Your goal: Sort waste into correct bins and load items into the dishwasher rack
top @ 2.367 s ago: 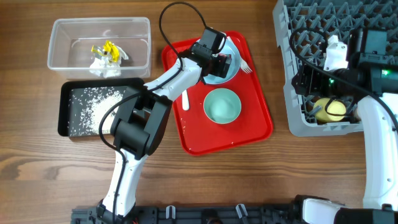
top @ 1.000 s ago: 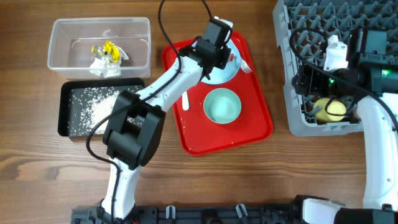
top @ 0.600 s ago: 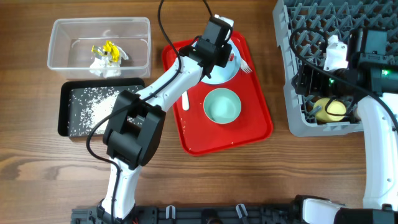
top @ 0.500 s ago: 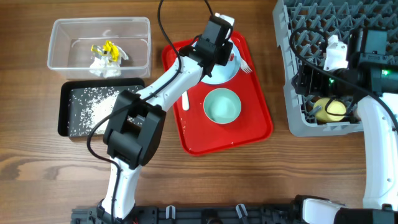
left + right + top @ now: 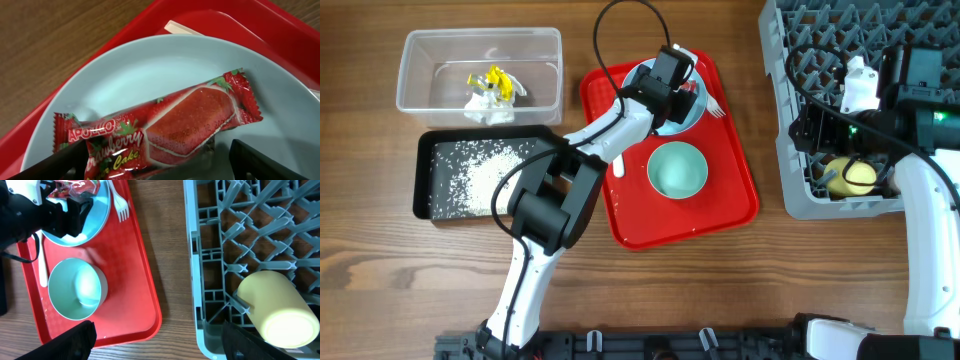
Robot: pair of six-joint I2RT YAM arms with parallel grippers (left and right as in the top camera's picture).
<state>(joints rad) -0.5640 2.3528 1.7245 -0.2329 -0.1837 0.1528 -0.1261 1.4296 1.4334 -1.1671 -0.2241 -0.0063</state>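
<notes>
Waste-sorting step: the small red strawberry-cake wrapper [image 5: 160, 125] lies flat on the pale blue round plate [image 5: 150, 70] at the far end of the flat red plastic tray [image 5: 720, 205]. The left hand [image 5: 159, 159] sits low over it, fingers spread either side, not yet pinching. Next, by my reading: close on the wrapper, lift, and carry it left of the tray to the clear rectangular plastic tub [image 5: 480, 36]. The right hand [image 5: 160, 340] hangs open just right of the tray, at the edge of the grey pegged dishwasher rack [image 5: 235, 225].
</notes>
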